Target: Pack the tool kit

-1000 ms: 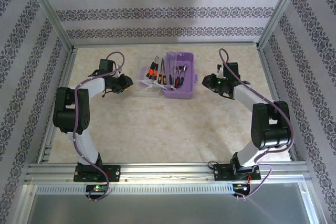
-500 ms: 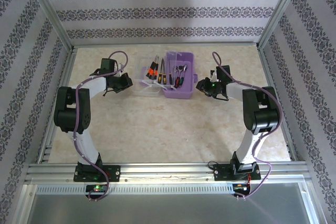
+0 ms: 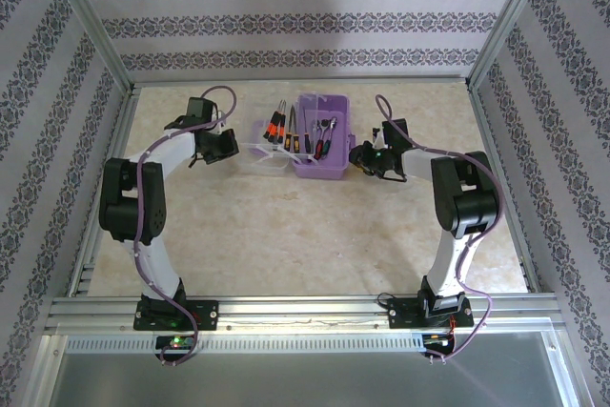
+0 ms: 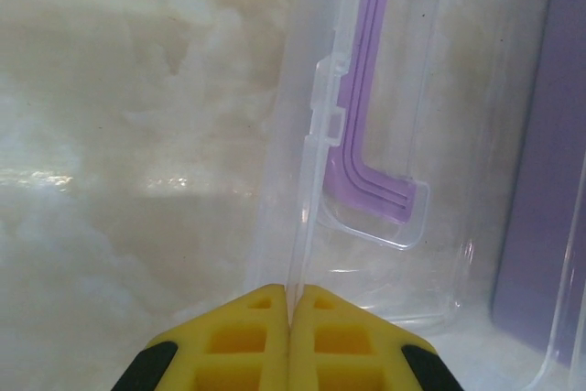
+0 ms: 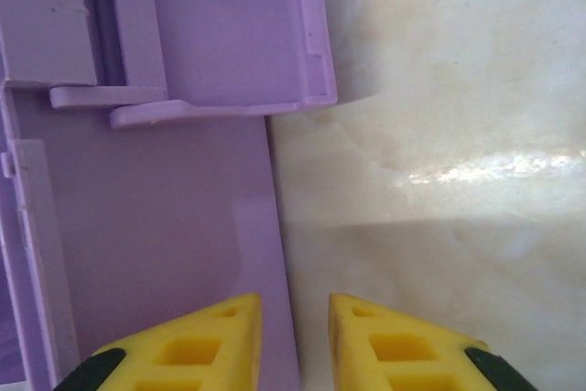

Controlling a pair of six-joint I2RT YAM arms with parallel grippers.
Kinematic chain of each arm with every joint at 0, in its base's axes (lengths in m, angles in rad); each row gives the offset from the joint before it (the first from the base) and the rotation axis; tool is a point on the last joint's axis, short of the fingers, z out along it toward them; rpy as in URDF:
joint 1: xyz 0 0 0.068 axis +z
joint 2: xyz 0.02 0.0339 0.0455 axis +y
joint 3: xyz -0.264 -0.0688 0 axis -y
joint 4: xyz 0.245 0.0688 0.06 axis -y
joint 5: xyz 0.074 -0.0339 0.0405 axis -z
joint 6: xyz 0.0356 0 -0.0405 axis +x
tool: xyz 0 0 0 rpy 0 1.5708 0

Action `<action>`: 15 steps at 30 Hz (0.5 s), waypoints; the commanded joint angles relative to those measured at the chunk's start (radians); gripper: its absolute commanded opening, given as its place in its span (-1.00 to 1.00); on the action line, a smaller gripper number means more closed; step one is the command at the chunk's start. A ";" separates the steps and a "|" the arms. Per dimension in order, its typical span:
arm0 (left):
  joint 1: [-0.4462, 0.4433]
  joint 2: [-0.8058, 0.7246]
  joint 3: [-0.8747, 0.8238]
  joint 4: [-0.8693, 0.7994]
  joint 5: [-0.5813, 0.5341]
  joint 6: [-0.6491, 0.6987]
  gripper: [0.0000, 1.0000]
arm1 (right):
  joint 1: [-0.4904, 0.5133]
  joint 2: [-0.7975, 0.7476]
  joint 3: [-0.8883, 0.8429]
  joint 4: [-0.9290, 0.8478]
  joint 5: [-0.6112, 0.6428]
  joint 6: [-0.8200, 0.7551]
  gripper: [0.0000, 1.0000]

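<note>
The tool kit lies open at the table's back middle, with its lilac base (image 3: 329, 161) on the right and its clear lid (image 3: 263, 161) folded out to the left. Red-, orange- and black-handled screwdrivers (image 3: 279, 127) lie across the lid side, and more tools (image 3: 325, 134) sit in the base. My left gripper (image 3: 232, 146) (image 4: 291, 292) is shut on the lid's thin left rim (image 4: 307, 199), beside the purple handle (image 4: 379, 182). At the base's right edge (image 5: 165, 226), my right gripper (image 3: 355, 155) (image 5: 295, 301) stands open, one finger over the lilac plastic and one over the table.
Aluminium frame rails (image 3: 286, 307) run along the near edge and up both sides. Patterned walls close in the back and sides. Bare marble tabletop (image 3: 315, 235) stretches between the kit and the arm bases.
My left gripper shut on the lid's rim. The right arm swung left, bringing its gripper up against the base's right edge.
</note>
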 commanded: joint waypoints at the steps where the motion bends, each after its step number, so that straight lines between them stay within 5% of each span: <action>1: -0.030 -0.078 0.059 -0.104 -0.032 0.020 -1.00 | 0.031 0.010 0.015 0.070 -0.057 0.033 -0.47; 15: -0.117 -0.140 0.194 -0.279 -0.121 0.087 -1.00 | 0.074 -0.012 -0.010 0.123 -0.070 0.073 -0.48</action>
